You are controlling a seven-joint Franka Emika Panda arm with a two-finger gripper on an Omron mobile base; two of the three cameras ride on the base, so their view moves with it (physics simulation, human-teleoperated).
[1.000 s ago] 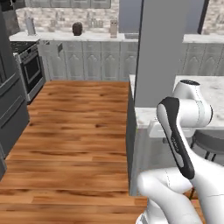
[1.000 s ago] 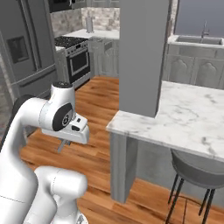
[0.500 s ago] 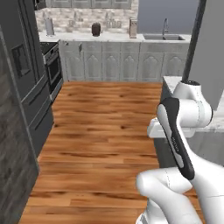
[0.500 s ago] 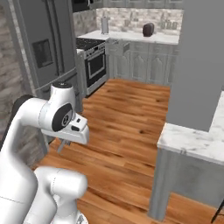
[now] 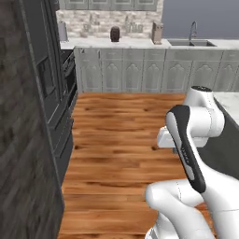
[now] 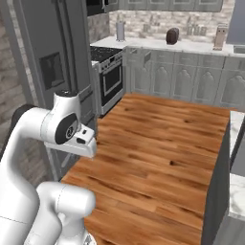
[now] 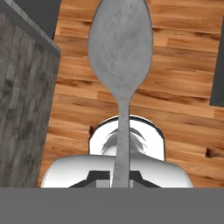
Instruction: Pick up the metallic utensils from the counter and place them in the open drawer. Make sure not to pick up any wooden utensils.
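Both base views have swung from the marble tabletop to wood floor (image 5: pixel 121 135) and far cabinets (image 6: pixel 191 79), so the base is carrying the silver spoon (image 7: pixel 120 57), pinched in closed jaws, drawerward.

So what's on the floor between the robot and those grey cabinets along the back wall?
Bare wooden floor in the left base view, up to the cabinets. The gripper holds a silver spoon.

no readable text, labels or numbers anywhere
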